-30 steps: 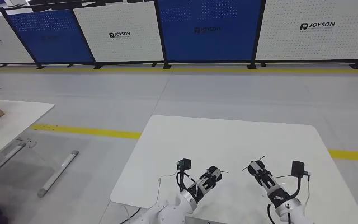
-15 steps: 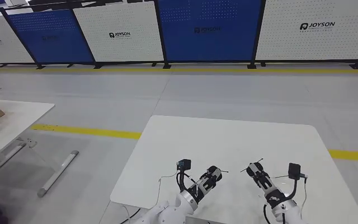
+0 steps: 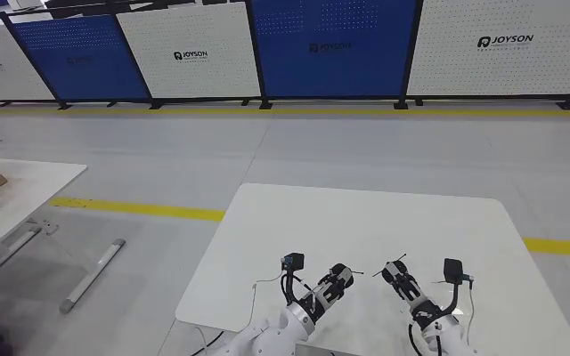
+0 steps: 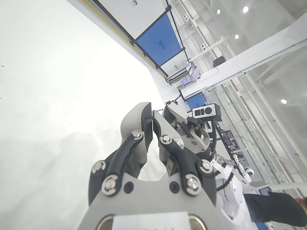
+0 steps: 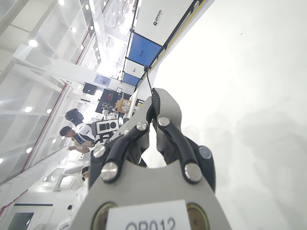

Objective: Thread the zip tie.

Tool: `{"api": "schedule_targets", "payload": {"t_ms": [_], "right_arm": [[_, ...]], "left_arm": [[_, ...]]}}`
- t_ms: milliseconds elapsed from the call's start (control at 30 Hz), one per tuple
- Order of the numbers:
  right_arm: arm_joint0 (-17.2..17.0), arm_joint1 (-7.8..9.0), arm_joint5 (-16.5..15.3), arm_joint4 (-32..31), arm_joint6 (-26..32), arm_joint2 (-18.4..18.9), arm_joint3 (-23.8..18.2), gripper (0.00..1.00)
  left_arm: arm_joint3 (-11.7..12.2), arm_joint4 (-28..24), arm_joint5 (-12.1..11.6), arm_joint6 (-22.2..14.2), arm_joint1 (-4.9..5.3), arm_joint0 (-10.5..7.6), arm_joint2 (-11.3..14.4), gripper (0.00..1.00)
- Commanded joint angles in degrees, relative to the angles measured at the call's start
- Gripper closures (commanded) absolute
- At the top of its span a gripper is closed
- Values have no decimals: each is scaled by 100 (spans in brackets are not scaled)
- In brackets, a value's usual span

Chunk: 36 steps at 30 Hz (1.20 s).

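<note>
My left gripper [image 3: 345,271] hovers over the white table [image 3: 356,222] near its front edge. It is shut, with a thin black zip tie end [image 4: 157,110] poking out between its fingertips [image 4: 146,114]. My right gripper [image 5: 154,94] is shut on a black zip tie [image 5: 148,77] whose small head sticks out past the tips. In the top view the right gripper [image 3: 388,269] sits close to the left one, with a small gap between them. In the left wrist view the right gripper [image 4: 171,107] shows just behind my left tips. Whether both hold the same tie I cannot tell.
The table's far half is bare white surface. Another white table [image 3: 27,191] stands off to the far left across open floor. Blue and white partition panels [image 3: 329,49] line the back of the room.
The right arm has moved left across the table toward the left gripper, narrowing the gap. The left arm has stayed where it was.
</note>
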Motion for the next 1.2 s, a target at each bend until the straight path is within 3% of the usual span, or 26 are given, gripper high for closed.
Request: {"api": "schedule_targets", "payload": {"t_ms": [0,867,1167], "right_arm": [[0,0,0,0,0,0,0,100],[0,0,0,0,0,0,0,100],[209,-10,123,-374,36,-260,68,100]], "left_arm": [[0,0,0,0,0,0,0,100],[0,0,0,0,0,0,0,100],[0,0,0,0,0,0,0,100]]}}
